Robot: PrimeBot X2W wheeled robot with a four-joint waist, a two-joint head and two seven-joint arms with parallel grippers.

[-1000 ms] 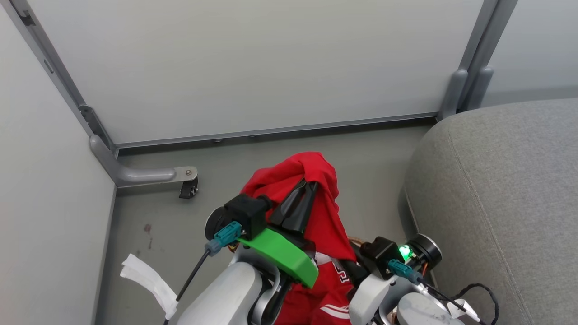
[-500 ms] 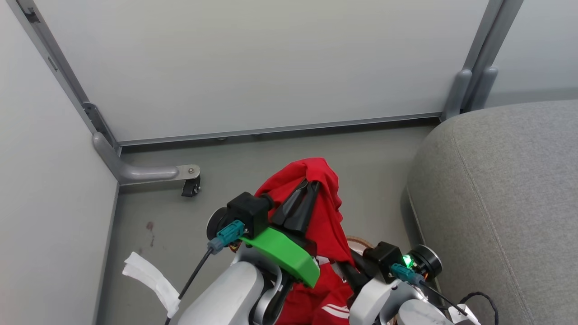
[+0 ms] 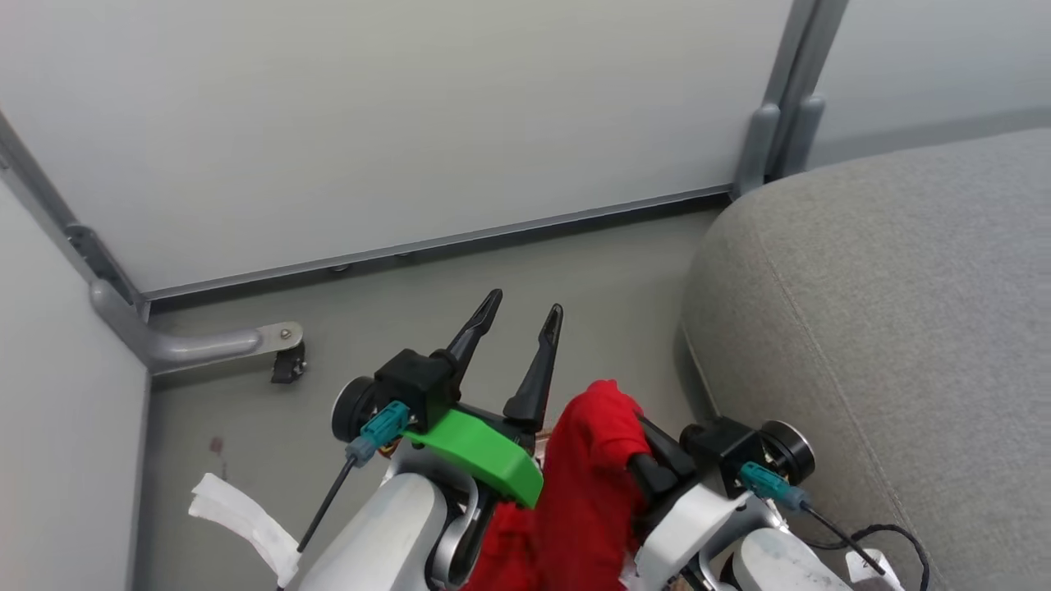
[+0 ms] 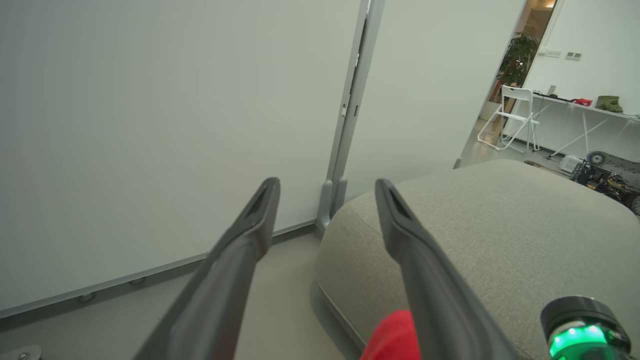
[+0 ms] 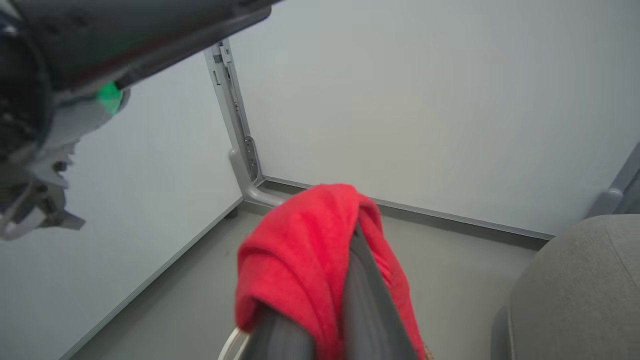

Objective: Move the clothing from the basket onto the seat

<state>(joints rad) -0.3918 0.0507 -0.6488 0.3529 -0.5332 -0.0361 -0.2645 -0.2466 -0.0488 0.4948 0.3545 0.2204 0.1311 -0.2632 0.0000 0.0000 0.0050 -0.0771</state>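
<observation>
My right gripper (image 3: 626,431) is shut on a plain red garment (image 3: 587,484), which drapes over its fingertips and hangs down between my two arms. In the right wrist view the red garment (image 5: 300,260) covers the tips of the right gripper (image 5: 356,235). My left gripper (image 3: 524,304) stands open and empty just left of the cloth, its fingers pointing at the wall; the left wrist view shows the left gripper (image 4: 327,192) with a wide gap. The grey seat (image 3: 887,328) lies to the right. My arms and the cloth hide the basket. A second garment cannot be made out.
White partition walls (image 3: 394,123) on grey metal frames close off the corner ahead and to the left. A grey foot with a caster (image 3: 287,365) sticks out on the floor at left. A white strip (image 3: 238,517) hangs by my left forearm.
My left gripper has let go of the red garment and opened. The right gripper has risen with the garment in its grip. The head camera has turned, so the seat fills more of the picture.
</observation>
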